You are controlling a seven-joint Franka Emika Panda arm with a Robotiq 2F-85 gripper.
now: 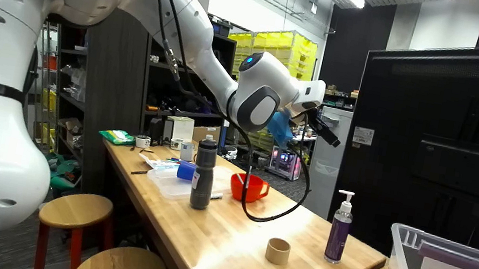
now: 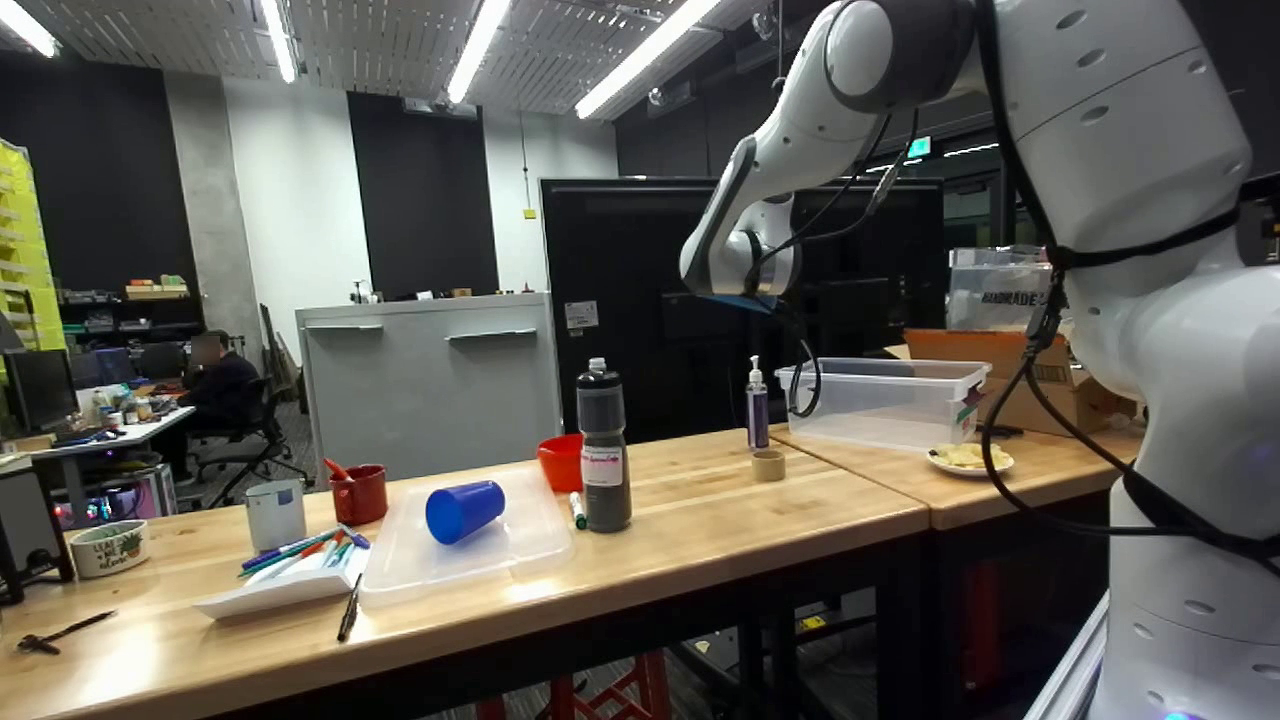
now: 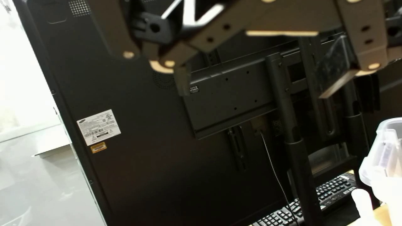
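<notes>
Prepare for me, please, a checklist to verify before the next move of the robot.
1. Gripper open, holding nothing: ok.
2. Enough room between gripper and black display: cannot tell, depth unclear.
3. Pump bottle upright: ok.
4. Tan cylinder apart from the pump bottle: ok.
5. Grey sports bottle upright: ok.
6. Blue cup upright: not ok, it lies on its side.

From my place I see two round stools (image 1: 75,210). In an exterior view, far back, one person (image 2: 222,380) sits at a desk (image 2: 150,430), and long lamps (image 2: 648,57) shine on the ceiling (image 2: 370,40).
</notes>
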